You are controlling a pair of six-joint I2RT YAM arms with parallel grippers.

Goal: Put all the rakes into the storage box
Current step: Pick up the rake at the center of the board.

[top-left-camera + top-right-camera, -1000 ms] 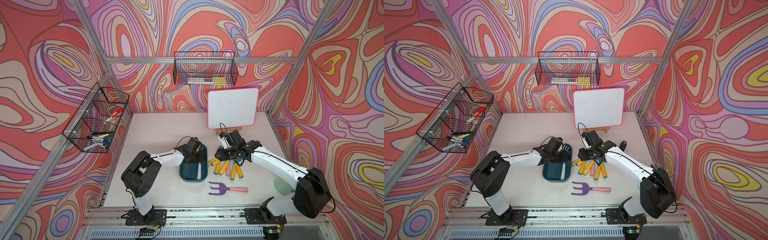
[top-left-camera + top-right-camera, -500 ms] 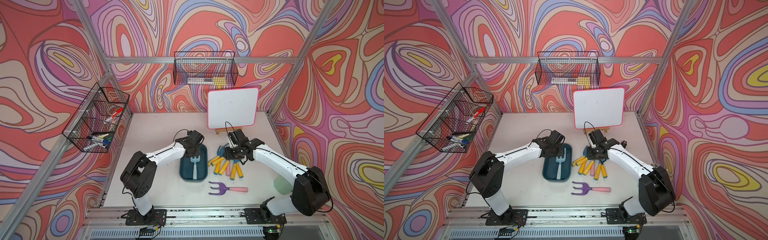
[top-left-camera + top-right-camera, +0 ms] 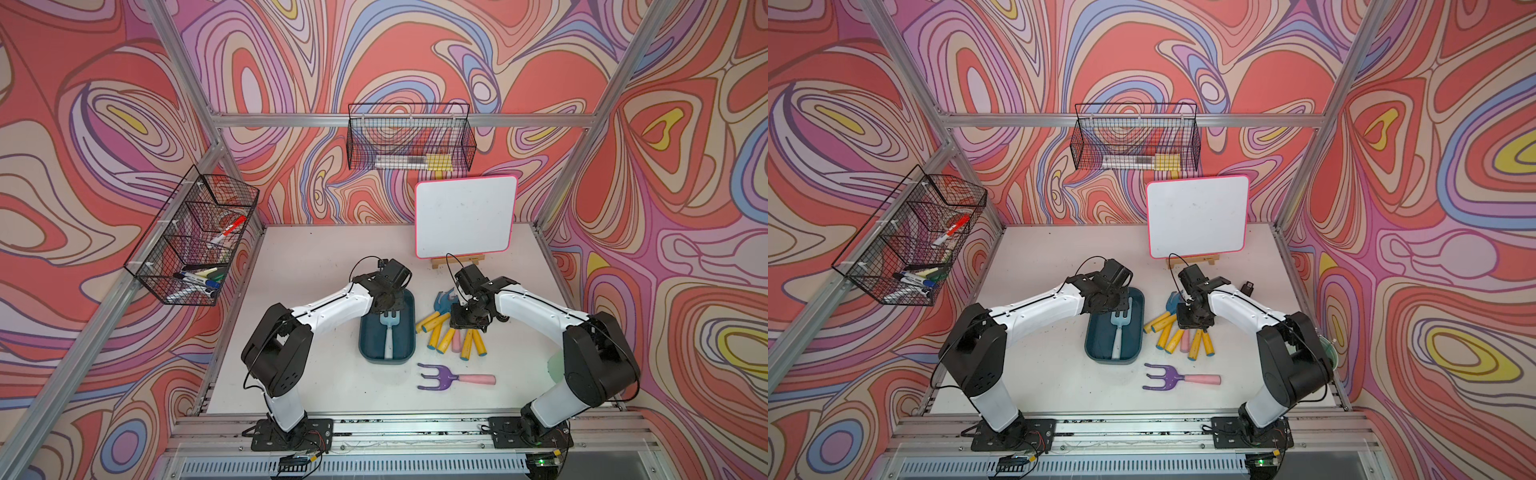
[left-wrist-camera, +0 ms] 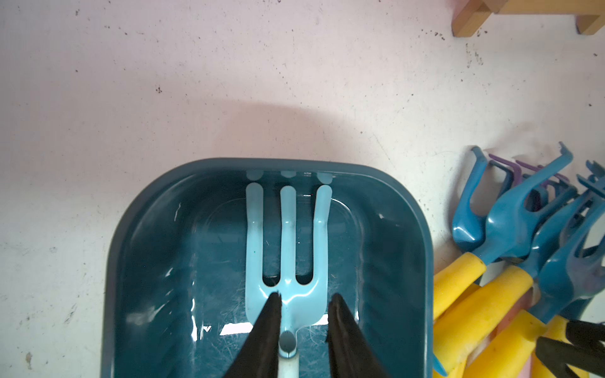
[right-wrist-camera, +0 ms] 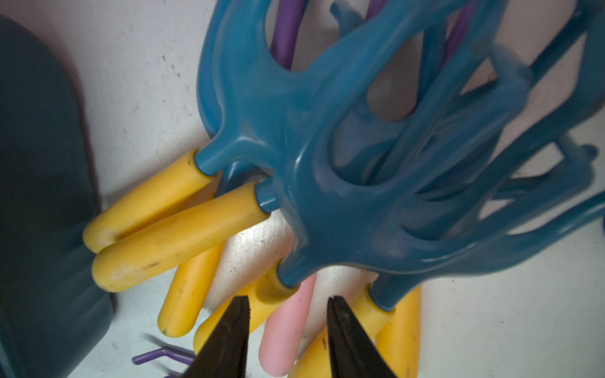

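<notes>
Here, rake in storage box, maybe touching end

Nothing legible: no readable text, label, brand, number or sign in any view.
</notes>
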